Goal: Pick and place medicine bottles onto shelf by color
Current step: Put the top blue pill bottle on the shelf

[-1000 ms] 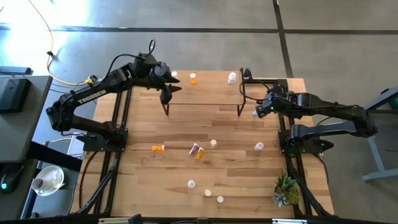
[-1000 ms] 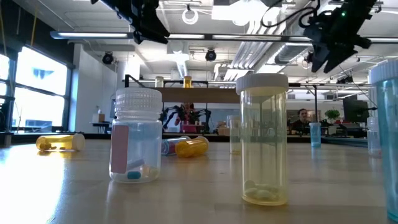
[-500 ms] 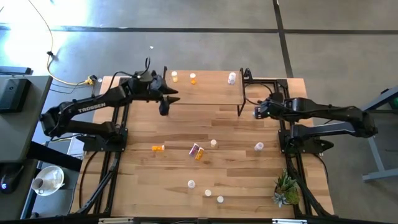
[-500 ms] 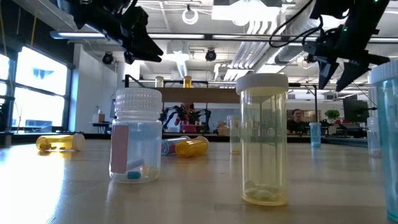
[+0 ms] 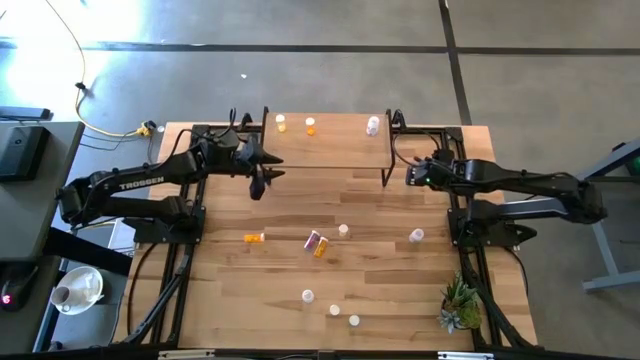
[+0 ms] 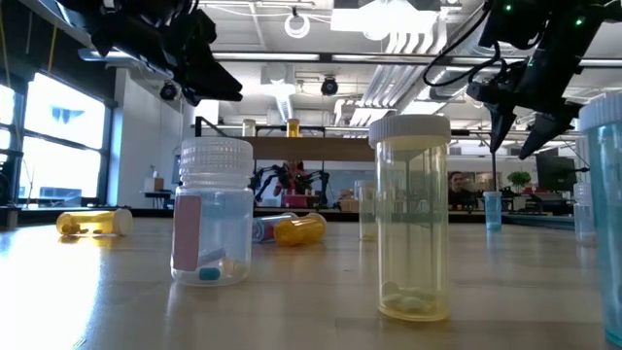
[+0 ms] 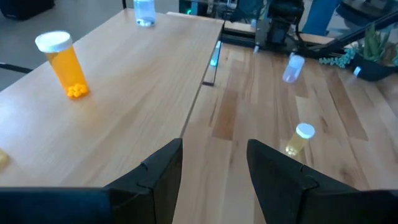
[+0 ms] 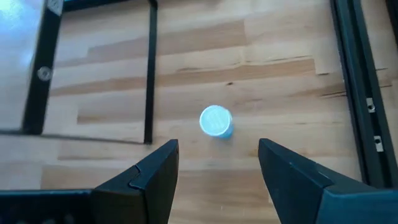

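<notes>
Shelf point(image 5: 330, 150) at upper centre of the high view, carrying three medicine bottles: yellowish point(image 5: 281, 123), orange point(image 5: 311, 126), whitish point(image 5: 373, 125). More bottles scattered over the bench point(image 5: 400, 290) below: orange one lying at centre left point(image 5: 254, 238), a pair at centre point(image 5: 317, 243), several upright lower down. Left end effector point(image 5: 262, 180) just off the shelf's left front corner, fingers parted, empty. Right end effector point(image 5: 412, 177) just right of the shelf, spread wide, empty, above a white-capped bottle point(image 8: 216, 121).
</notes>
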Robot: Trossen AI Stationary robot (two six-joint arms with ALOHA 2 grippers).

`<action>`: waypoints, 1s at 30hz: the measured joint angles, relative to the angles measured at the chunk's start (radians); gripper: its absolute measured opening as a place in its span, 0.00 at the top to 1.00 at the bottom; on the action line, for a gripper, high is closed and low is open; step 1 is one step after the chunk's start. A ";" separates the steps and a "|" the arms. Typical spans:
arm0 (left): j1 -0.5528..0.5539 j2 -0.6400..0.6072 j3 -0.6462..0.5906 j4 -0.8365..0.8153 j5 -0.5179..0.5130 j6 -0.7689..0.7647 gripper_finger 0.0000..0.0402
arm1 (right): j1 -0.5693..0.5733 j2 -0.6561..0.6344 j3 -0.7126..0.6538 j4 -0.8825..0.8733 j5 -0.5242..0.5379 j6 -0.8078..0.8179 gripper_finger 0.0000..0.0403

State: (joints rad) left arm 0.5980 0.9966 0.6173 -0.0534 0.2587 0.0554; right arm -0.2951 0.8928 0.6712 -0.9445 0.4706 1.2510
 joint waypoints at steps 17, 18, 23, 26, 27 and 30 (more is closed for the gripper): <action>0.000 0.000 -0.001 -0.003 0.000 0.012 0.58 | -0.133 0.155 0.000 0.104 -0.080 -0.063 0.48; 0.000 0.000 -0.001 -0.003 0.000 0.012 0.58 | -0.146 0.156 0.000 0.123 -0.093 -0.085 0.48; 0.000 0.000 -0.001 -0.005 0.000 0.011 0.58 | -0.209 0.155 0.000 0.163 -0.144 -0.180 0.48; 0.001 0.000 -0.001 -0.006 0.000 0.010 0.58 | -0.235 0.155 0.000 0.158 -0.149 -0.215 0.48; 0.001 0.000 -0.001 -0.006 0.000 0.010 0.58 | -0.241 0.155 0.000 0.158 -0.151 -0.224 0.48; 0.001 0.001 -0.001 -0.006 0.000 0.009 0.58 | -0.248 0.155 0.000 0.158 -0.157 -0.239 0.48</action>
State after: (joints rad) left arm 0.5985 0.9972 0.6159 -0.0589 0.2588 0.0639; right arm -0.5435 1.0481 0.6712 -0.7868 0.3138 1.0117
